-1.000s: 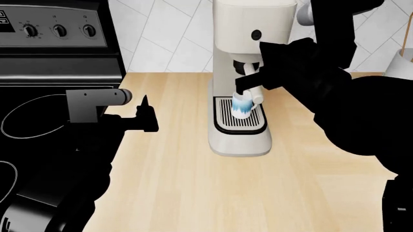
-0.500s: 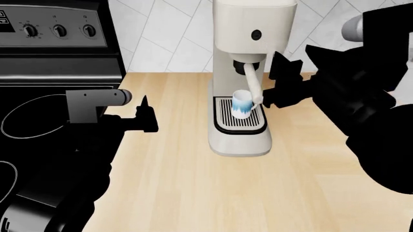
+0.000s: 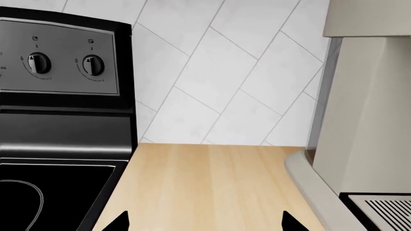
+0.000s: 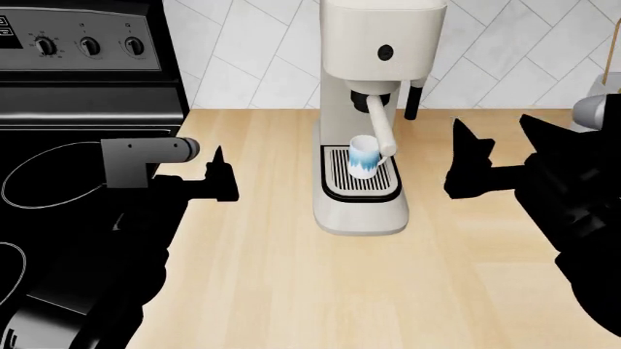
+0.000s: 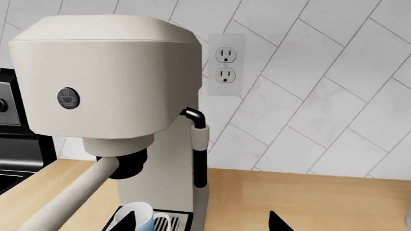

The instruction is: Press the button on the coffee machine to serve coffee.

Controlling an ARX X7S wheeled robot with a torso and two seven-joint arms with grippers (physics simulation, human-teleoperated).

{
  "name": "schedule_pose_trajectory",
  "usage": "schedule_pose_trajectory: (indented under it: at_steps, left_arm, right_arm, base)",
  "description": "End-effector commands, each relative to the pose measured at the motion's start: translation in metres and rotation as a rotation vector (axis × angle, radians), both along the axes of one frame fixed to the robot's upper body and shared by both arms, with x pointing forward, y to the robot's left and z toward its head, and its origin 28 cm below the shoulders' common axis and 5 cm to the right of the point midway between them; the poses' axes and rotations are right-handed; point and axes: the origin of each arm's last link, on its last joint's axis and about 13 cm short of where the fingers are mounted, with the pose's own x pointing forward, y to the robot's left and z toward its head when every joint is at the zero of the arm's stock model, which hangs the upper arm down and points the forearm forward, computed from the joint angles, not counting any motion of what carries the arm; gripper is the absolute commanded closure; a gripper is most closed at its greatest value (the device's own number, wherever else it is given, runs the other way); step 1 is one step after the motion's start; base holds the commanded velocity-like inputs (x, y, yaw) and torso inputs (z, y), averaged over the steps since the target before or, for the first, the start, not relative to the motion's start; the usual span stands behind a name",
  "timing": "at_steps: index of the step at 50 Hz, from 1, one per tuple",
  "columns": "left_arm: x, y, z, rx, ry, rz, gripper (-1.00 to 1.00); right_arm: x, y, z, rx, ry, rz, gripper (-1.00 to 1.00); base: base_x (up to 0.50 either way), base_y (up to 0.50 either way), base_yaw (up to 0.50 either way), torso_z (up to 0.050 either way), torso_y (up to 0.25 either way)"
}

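**Right gripper waits beside the coffee machine, button not touched**

The coffee machine (image 4: 374, 109) stands on the wooden counter (image 4: 272, 276), up against the tiled wall. Its round dark button (image 4: 386, 51) sits on the front of the boxy top. A small blue and white cup (image 4: 363, 156) stands on the drip tray (image 4: 361, 174), under the spout handle (image 4: 379, 131).

The right gripper (image 4: 495, 156) hangs to the right of the machine, apart from it and about level with the cup. Its two fingers are spread wide with nothing between them. The left gripper (image 4: 218, 174) hangs on the other side of the machine, between it and the black stove (image 4: 78, 109). In the left wrist view its two tips show far apart, so it is spread too, and it holds nothing.

The button is higher than the right gripper. I think the arm has to go up and in toward the front of the machine to press it.

What could go wrong? With the fingers spread this wide, the button could slip into the gap and not get pushed. If the arm swings in too low, it could hit the spout handle or knock the cup off the tray. It could also bump the black steam wand (image 4: 414, 99) on that side of the machine.
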Motion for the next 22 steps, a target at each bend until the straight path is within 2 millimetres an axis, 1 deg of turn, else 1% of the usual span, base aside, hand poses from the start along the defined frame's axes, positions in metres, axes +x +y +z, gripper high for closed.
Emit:
schedule_pose_trajectory:
  at_steps: [1,6,11,22]
  left_arm:
    - [0.000,0.000,-0.006,0.002,0.011,0.005,-1.00]
    - [-0.001,0.002,-0.009,0.002,0.018,0.010,-1.00]
    - [0.000,0.003,-0.012,0.005,0.025,0.014,-1.00]
    - [-0.002,0.005,-0.022,0.006,0.045,0.013,-1.00]
  right_arm:
    - [-0.001,-0.009,-0.029,0.007,0.036,-0.023,-1.00]
    - [-0.002,-0.011,-0.042,0.027,0.055,-0.031,-1.00]
    - [-0.006,-0.014,-0.049,0.040,0.057,-0.044,-1.00]
    - [-0.004,-0.015,-0.067,0.032,0.071,-0.050,-1.00]
  base:
    - [0.00,0.00,0.00,0.000,0.000]
    - [0.00,0.00,0.00,0.000,0.000]
    - [0.00,0.00,0.00,0.000,0.000]
    - [0.00,0.00,0.00,0.000,0.000]
